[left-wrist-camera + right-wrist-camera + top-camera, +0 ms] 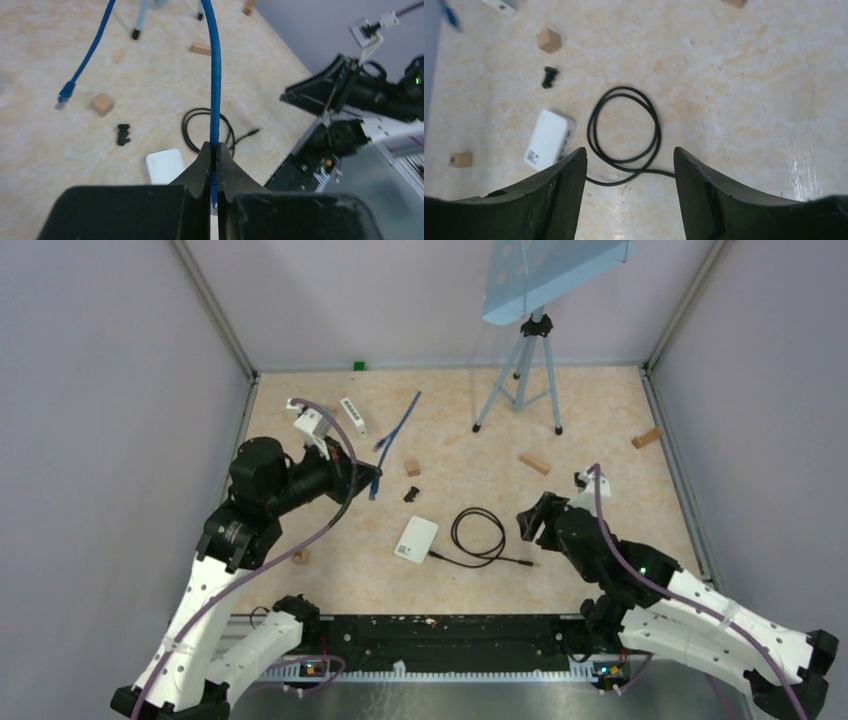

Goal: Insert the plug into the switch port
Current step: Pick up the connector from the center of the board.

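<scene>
Tightly on blue cable (214, 95), left gripper (215, 148)

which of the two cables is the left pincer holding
The blue ethernet cable, clamped near one end in the shut left pincer. The black coiled cable lies loose and untouched.

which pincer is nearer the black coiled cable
Right: the right pincer sits open beside the black coiled cable; the left pincer is farther off, shut on the blue cable.
</scene>
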Motion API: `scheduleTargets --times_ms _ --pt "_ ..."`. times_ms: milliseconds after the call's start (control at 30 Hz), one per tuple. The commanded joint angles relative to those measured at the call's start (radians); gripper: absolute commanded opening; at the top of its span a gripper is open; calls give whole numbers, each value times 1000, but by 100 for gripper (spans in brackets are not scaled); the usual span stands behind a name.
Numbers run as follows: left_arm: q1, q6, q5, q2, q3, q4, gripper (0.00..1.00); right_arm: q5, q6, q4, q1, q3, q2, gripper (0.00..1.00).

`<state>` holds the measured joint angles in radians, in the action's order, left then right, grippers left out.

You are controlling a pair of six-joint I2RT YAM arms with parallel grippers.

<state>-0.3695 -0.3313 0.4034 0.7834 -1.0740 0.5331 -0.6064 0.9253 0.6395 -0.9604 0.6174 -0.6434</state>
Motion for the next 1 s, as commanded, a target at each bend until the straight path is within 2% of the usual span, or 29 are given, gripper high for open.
scheduleTargets --times_ms 0,67,200,267,333,467,533,700,800,867,967 --pt "-3 93 364 -6 -24 -92 0 36 -321 -160 -6 48 145 59" --pt "-3 111 440 -25 -2 -138 0 100 -407 -235 -7 27 223 54" --pt "-3 144 614 -43 43 -246 0 321 -592 -412 -6 -15 366 49" --pt "-4 182 676 -35 49 -250 0 445 -689 -495 -6 -11 405 49" --pt "-9 216 719 -25 58 -250 0 555 -758 -529 -7 19 404 54" --pt "-14 251 754 16 80 -250 0 832 -1007 -539 -8 103 270 66" --pt "-16 273 763 42 80 -240 0 908 -1101 -531 -8 157 166 69" --pt "-30 405 660 87 68 -148 0 1060 -1178 -586 -9 326 -58 72" --pt "-34 446 624 134 54 -80 0 1114 -1218 -610 -19 400 -131 72" --pt "-44 466 639 166 41 -45 0 1112 -1295 -564 -33 442 -168 71" --pt "-63 475 642 176 44 -30 0 1092 -1523 -480 -35 434 -199 70"
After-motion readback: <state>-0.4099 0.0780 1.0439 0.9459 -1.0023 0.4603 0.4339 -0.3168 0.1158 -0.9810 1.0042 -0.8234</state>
